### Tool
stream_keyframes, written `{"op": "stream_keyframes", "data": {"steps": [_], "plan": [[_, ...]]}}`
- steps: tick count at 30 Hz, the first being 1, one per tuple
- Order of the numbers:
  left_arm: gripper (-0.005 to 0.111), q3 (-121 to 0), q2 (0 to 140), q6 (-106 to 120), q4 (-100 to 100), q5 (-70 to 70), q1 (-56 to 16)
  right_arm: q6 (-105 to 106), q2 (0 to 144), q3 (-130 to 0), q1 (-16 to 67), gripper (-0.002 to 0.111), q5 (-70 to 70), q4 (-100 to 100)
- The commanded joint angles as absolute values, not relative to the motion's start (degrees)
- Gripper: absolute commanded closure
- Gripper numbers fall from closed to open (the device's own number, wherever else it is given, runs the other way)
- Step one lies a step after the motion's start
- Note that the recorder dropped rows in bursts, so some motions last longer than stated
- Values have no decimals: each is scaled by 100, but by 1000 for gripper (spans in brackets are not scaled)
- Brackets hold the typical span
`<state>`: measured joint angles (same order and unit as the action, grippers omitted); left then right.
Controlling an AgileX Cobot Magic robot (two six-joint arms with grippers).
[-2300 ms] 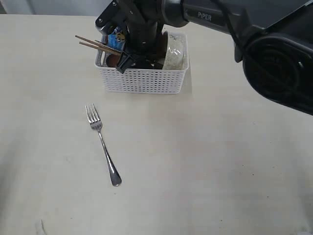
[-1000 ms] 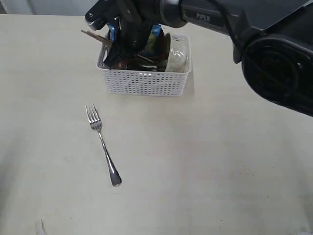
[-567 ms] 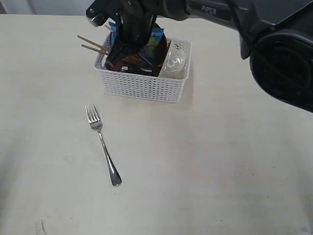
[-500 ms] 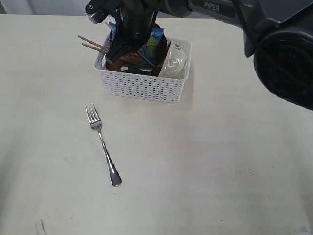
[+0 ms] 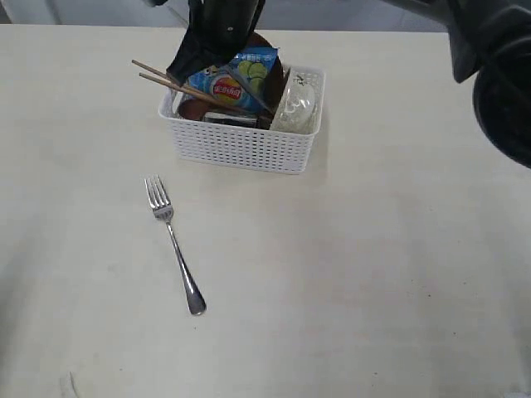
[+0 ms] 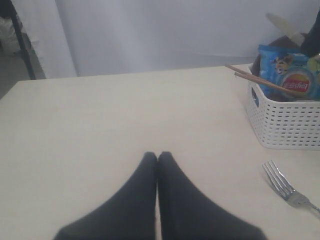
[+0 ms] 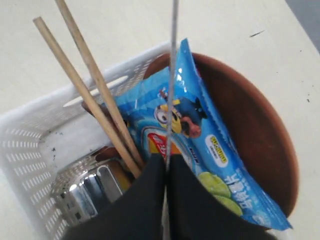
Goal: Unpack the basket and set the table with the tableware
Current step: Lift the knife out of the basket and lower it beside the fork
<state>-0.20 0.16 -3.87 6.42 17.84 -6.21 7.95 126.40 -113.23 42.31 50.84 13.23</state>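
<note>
Closest to me, my left gripper hangs low over the bare table, its two dark fingers pressed flat together with nothing between them. A little further out the fork lies flat on the tabletop, tines pointing toward the basket and handle trailing away from it, well apart from the basket's perforated wall.

The basket stands on the table beyond the fork. The wooden chopsticks lean out over its rim on the left side, side by side. A blue chip bag sits propped up in the middle, and the off-white bowl stands on edge at the right end. Looking down from my right wrist, the shiny steel cup is in the bottom of the basket next to the chopsticks, and the round brown plate stands behind the bag.

Over the basket, my right gripper is clamped tight on the knife, which I see edge-on as a thin steel line rising from between my fingertips, above the bag
</note>
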Motion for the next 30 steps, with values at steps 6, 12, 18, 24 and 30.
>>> {"op": "stream_keyframes", "data": {"steps": [6, 12, 18, 24, 30], "plan": [[107, 0, 0, -387, 576, 1743, -658, 666, 11964, -11327, 4220, 109, 4786, 881], [107, 0, 0, -387, 576, 1743, -658, 666, 11457, -11327, 4220, 109, 4910, -80], [107, 0, 0, -387, 576, 1743, -658, 217, 11101, -11317, 4220, 109, 5639, -1148], [107, 0, 0, -387, 620, 1743, -658, -308, 11020, -10978, 4377, 109, 6152, -1599], [107, 0, 0, -387, 620, 1743, -658, -471, 10701, -9875, 4960, 109, 5784, -2208]]}}
